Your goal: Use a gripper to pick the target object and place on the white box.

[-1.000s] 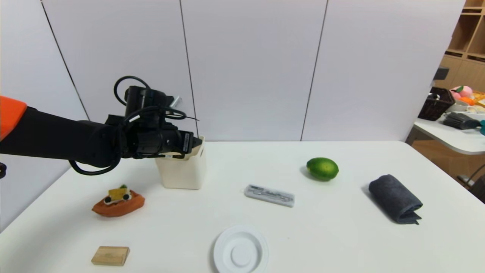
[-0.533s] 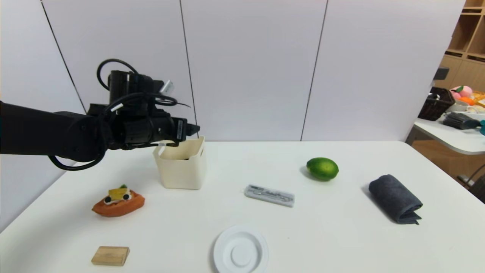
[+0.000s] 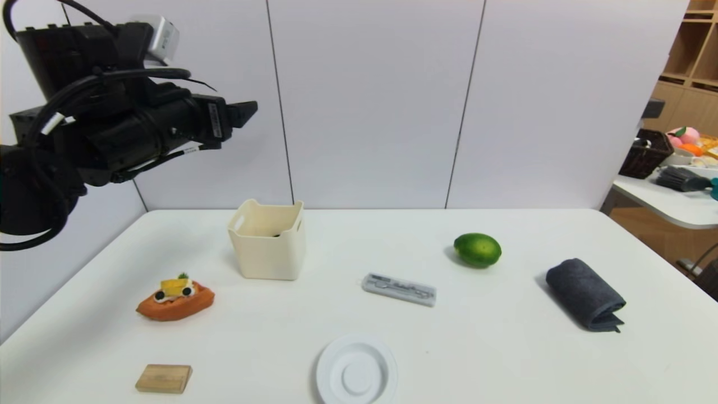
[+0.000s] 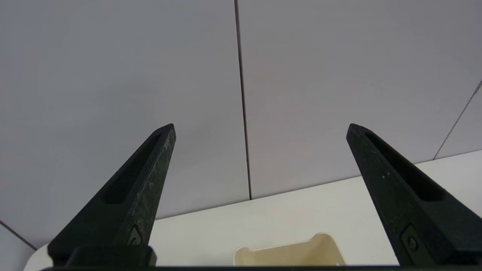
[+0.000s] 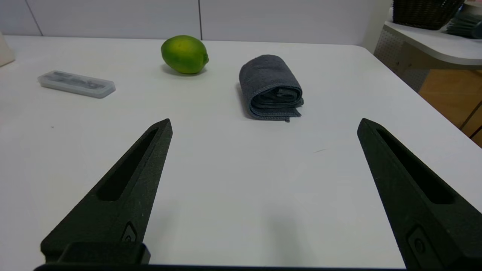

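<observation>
Left gripper (image 4: 261,130) is hanging high on the left, jaws wide apart and holding nothing, with the white box (image 3: 269,255) lying below and rightward, a dark sliver inside probably being the target object (image 3: 276,235), apparently delivered.

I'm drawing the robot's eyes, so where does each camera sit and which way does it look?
Head: up high, looking forward and down at the table; the left arm shows.
Left wrist: on that arm, looking past its open tool at the wall and cream bin.
Right wrist: looking over its open tool at the towel.
Head and right wrist share the lime.
</observation>
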{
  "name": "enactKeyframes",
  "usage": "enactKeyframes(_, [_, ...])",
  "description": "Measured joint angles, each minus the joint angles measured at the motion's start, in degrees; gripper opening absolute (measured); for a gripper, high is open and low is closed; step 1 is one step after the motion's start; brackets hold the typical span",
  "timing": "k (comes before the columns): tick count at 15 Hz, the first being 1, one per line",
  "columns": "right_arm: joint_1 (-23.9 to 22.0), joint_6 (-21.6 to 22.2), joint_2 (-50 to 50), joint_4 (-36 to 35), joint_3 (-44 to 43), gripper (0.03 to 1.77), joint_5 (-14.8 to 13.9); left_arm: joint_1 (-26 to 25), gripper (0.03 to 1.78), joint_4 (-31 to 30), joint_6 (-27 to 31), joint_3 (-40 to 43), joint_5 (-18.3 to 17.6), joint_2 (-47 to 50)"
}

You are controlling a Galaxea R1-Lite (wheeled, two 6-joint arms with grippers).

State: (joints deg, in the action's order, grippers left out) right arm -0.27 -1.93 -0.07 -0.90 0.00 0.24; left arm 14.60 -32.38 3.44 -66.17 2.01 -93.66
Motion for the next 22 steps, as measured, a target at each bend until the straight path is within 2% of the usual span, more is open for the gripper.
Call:
enactKeyframes(4, [0.0,0.0,0.0,0.02,0.0,1.7,0.0,-0.2,1.67,-1.3,2.27,6.69,0.27,8.24])
enactKeyframes(6, [0.0,-0.02,0.0,0.02,0.0,1.7,0.0,-0.69,1.67,-4.88,2.68,13.14,1.05,13.02])
enactKeyframes(10, [0.0,0.0,0.0,0.02,0.0,1.7,-0.02,-1.9,1.67,-11.14,2.82,25.69,6.22,23.91])
enactKeyframes(12, [0.0,0.0,0.0,0.05,0.0,1.7,-0.02,-2.16,1.68,-11.63,2.76,31.66,7.46,29.53])
enactKeyframes(16, [0.0,0.0,0.0,0.02,0.0,1.7,0.0,-2.76,1.69,-11.61,2.84,42.11,7.69,39.84])
enactKeyframes(22, [0.0,-0.02,0.0,0.02,0.0,1.7,0.0,-7.61,1.69,-11.39,4.02,58.1,7.27,58.69])
